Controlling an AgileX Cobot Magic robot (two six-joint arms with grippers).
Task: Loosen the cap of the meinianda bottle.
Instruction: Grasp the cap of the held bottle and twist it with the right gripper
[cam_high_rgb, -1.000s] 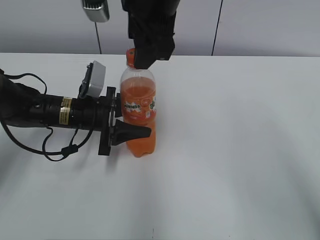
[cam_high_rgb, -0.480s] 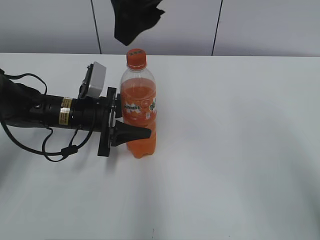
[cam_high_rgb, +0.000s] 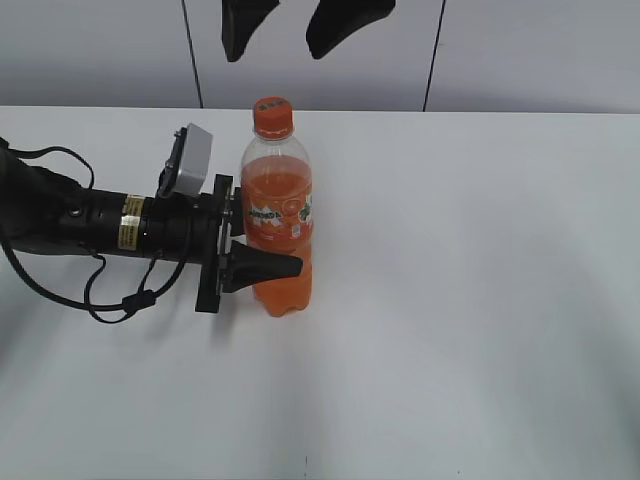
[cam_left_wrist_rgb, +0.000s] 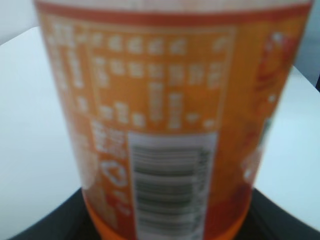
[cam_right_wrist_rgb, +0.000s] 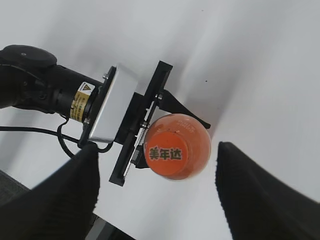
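Exterior view: bottle (cam_high_rgb: 278, 215) stands upright on the white counter (cam_high_rgb: 480, 300), left of centre, cap (cam_high_rgb: 272, 116) on. Left gripper (cam_high_rgb: 262, 262) clamps the labelled body from the left side. Right gripper (cam_high_rgb: 290, 25) hangs above the cap, fingers spread wide, apart from it. Left wrist view: label and barcode fill the frame, blurred; the dark gripper base shows at the bottom edge. Right wrist view: looks straight down on the cap (cam_right_wrist_rgb: 168, 152), which sits between the two dark fingers (cam_right_wrist_rgb: 65, 195), both clear of it. To do the step well: drop the right gripper centred over the cap, close on the ridged side, twist while the left one holds firm so the bottle won't spin or tip.
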